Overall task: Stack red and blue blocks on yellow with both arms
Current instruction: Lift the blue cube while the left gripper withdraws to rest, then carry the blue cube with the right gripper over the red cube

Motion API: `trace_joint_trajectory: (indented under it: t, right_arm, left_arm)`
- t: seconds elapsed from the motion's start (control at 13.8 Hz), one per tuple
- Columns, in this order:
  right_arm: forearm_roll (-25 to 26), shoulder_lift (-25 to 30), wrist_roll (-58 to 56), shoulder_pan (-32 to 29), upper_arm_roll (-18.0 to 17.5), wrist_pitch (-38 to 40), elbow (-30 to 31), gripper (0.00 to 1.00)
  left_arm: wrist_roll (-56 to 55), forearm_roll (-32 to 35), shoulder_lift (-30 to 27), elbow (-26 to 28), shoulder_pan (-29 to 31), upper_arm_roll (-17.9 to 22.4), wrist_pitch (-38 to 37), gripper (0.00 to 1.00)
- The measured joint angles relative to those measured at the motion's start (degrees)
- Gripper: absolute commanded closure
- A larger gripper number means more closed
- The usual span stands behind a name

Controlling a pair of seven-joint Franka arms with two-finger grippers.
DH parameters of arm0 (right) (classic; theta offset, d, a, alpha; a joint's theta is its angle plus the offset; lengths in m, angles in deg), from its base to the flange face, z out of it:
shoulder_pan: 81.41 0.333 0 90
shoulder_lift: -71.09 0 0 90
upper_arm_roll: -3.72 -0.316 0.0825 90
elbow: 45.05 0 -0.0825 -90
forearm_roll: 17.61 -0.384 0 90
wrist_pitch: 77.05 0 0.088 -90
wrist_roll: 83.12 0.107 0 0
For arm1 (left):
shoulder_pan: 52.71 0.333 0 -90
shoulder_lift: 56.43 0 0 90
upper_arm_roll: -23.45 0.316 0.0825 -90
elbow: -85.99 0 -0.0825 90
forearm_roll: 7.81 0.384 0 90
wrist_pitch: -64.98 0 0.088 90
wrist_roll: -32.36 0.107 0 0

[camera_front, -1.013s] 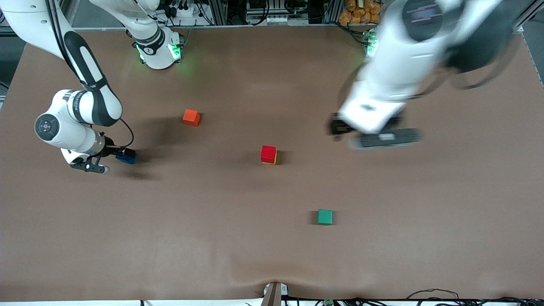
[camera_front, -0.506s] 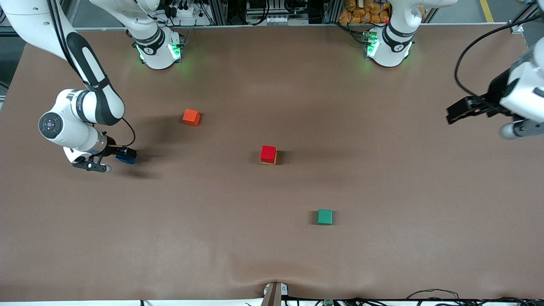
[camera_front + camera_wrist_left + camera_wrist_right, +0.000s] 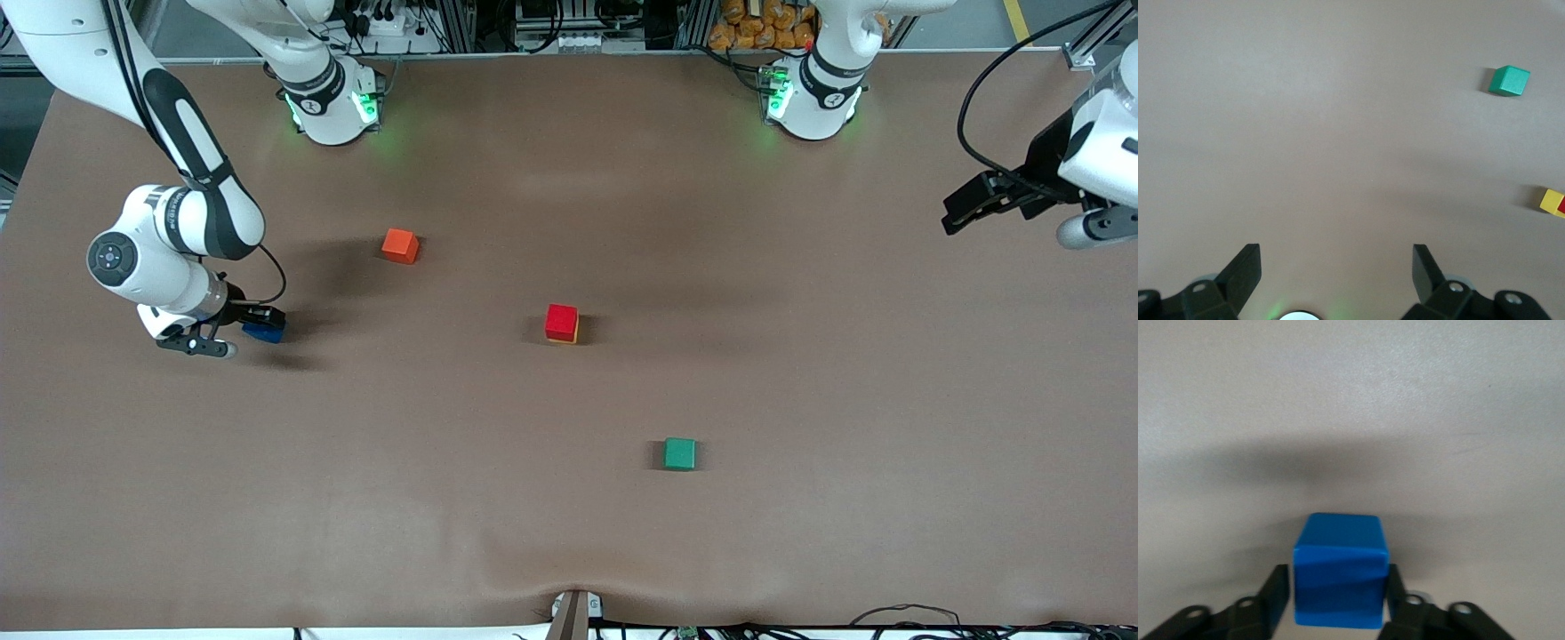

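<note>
Right gripper (image 3: 1336, 603) is closing on the blue block (image 3: 1340, 579) squarely; I'm planning a straight lift. Left gripper (image 3: 1337, 270) is waiting, released.

A robotics lab: two glossy white jointed arms (image 3: 178, 222) bolted to a wide brown-covered table (image 3: 569, 533), with aluminium framing, loose black cables and electronics (image 3: 569, 27) lining its edge.
</note>
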Motion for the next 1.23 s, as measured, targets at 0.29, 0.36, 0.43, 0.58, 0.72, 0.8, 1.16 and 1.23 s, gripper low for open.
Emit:
trace_joint_trajectory:
  t: [0.29, 0.36, 0.43, 0.58, 0.72, 0.8, 1.16, 1.23]
  right_arm:
    - [0.0, 0.0, -2.0, -0.9, 0.0, 0.9, -0.2, 1.0]
    - [0.0, 0.0, -2.0, -0.9, 0.0, 2.7, -0.8, 1.0]
    - [-0.1, 0.0, -2.0, -0.9, 0.0, 5.3, -1.7, 1.0]
    - [-0.1, 0.1, -2.0, -0.9, -0.1, 12.2, -5.4, 1.0]
    - [-0.1, 0.3, -2.0, -0.5, -0.6, 20.5, -10.4, 1.0]
    - [-0.1, 0.5, -2.0, -0.3, -0.8, 24.0, -12.8, 1.0]
    - [-1.6, 1.1, -2.1, 5.2, -1.5, 40.1, -24.5, 1.0]
    - [-2.6, 1.2, -2.0, 6.6, -1.5, 43.1, -27.2, 1.0]
  left_arm:
    - [-0.4, 0.0, -1.0, 0.2, -0.1, -0.2, -1.8, 0.0]
    - [-0.6, 0.0, -1.0, 0.2, -0.1, -0.4, -2.2, 0.0]
    - [-0.6, 0.0, -1.1, 0.2, -0.1, -0.5, -2.2, 0.0]
    - [-0.4, -0.1, -1.3, -0.1, -0.1, -1.1, -2.2, 0.0]
    - [1.0, -0.3, -2.0, -0.2, -0.1, -1.2, -2.2, 0.0]
    - [1.4, -0.3, -2.4, -0.2, -0.1, -1.2, -2.2, 0.0]
    - [2.3, -0.4, -2.3, 0.0, -0.2, -1.3, -2.0, 0.0]
    - [2.5, -0.4, -2.1, 0.0, -0.3, -1.4, -1.9, 0.0]
